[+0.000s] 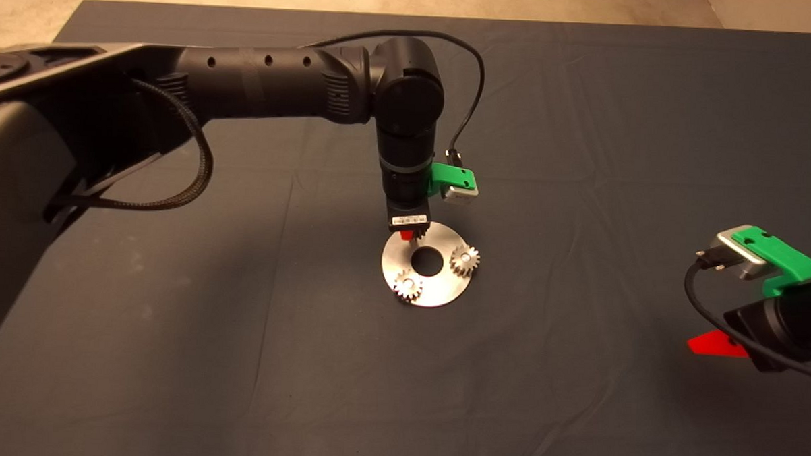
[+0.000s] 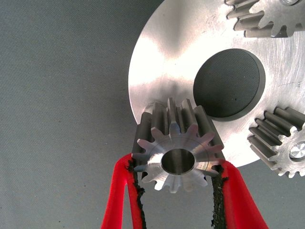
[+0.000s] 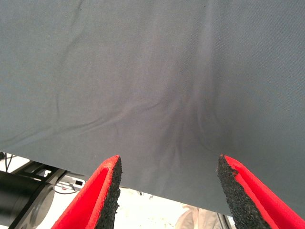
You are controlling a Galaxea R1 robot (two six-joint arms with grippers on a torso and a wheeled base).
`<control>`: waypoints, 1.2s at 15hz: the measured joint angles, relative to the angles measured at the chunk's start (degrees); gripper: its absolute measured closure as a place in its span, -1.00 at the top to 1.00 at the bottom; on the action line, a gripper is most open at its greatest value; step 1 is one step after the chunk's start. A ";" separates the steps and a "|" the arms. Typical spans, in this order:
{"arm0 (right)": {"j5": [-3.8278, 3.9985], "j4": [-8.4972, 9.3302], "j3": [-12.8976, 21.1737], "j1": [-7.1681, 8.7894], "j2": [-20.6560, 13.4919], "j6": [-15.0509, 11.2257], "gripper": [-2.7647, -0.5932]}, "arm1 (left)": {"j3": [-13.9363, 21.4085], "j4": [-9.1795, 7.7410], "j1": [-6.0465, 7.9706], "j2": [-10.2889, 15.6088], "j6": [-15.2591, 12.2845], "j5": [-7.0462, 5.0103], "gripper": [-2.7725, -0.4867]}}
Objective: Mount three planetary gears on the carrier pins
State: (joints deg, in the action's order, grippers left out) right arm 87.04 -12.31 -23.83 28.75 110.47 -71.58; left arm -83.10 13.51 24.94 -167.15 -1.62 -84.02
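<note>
Left claw (image 2: 176, 191) grips the third gear (image 2: 177, 150) over the disc (image 1: 430, 262) mid-desk — lining bore to pin; right claw (image 3: 167, 191) gapes, parked by the right edge.

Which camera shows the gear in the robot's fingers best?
The left wrist view: the held gear fills it, teeth and hole clear, pinched by the left gripper. The head view hides it behind the arm; the right wrist view shows no gear.

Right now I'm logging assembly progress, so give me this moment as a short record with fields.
gears seated: two planetary gears, each on a pin of the carrier disc
third gear: gripped over the disc's edge, not seated
third pin: hidden in these views
left gripper: shut on the third gear, above the disc
right gripper: open, parked at the mat's right edge
</note>
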 joint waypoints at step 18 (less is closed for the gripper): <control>-0.02 0.00 0.00 0.00 0.00 0.01 -0.19 | 0.02 1.16 -0.20 0.80 0.52 1.94 -0.97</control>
State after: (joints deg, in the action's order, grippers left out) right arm 87.02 -12.31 -23.83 28.75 110.47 -71.57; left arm -83.08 14.67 24.75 -166.34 -1.10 -82.08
